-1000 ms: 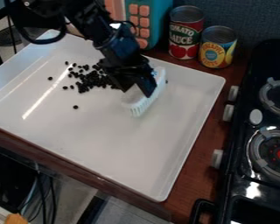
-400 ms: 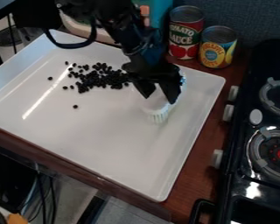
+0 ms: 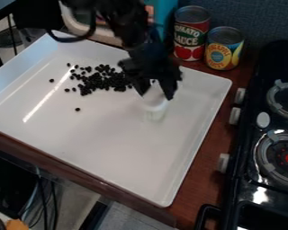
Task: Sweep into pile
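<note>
- Camera view: gripper [image 3: 156, 95] pinching white brush [image 3: 155, 107], bristle end down, btwn black bits [image 3: 98, 82] & tray's [image 3: 110, 141] right edge.
- Bits: main cluster nr tray's far edge, L of brush; a few strays toward L edge, one apart on the near side.
- Red-label can [image 3: 191, 38] + yellow/blue can [image 3: 224, 50] just behind tray's far R corner.
- Stove [image 3: 240, 134] R of tray, w/ knobs [image 3: 235, 116] facing it.

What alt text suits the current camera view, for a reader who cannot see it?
A black robot gripper holds a white brush over a white tray, beside a loose cluster of small black beans with a few strays. Two cans stand behind the tray.
</note>
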`<state>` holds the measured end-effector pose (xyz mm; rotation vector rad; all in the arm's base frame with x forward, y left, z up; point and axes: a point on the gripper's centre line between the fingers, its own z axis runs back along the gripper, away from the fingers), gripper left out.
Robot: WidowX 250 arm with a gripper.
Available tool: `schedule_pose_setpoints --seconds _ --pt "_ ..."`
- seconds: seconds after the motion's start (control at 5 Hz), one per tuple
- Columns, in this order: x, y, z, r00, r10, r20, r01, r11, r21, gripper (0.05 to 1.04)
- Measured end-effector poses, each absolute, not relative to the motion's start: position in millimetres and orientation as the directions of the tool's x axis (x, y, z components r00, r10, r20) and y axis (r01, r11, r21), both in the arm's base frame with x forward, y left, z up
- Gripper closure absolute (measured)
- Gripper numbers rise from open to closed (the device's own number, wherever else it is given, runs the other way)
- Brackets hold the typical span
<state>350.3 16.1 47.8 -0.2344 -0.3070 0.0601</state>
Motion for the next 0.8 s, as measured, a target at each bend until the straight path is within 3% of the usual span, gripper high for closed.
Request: schedule_pose_setpoints --seconds 0.4,0.8 --pt "354.1 35.9 56.3 0.95 0.126 0.285 -0.055 0.968 -0.243 0.363" --pt "312.3 32.0 92.4 0.931 0.022 0.365 0.082 0.96 -0.268 0.363"
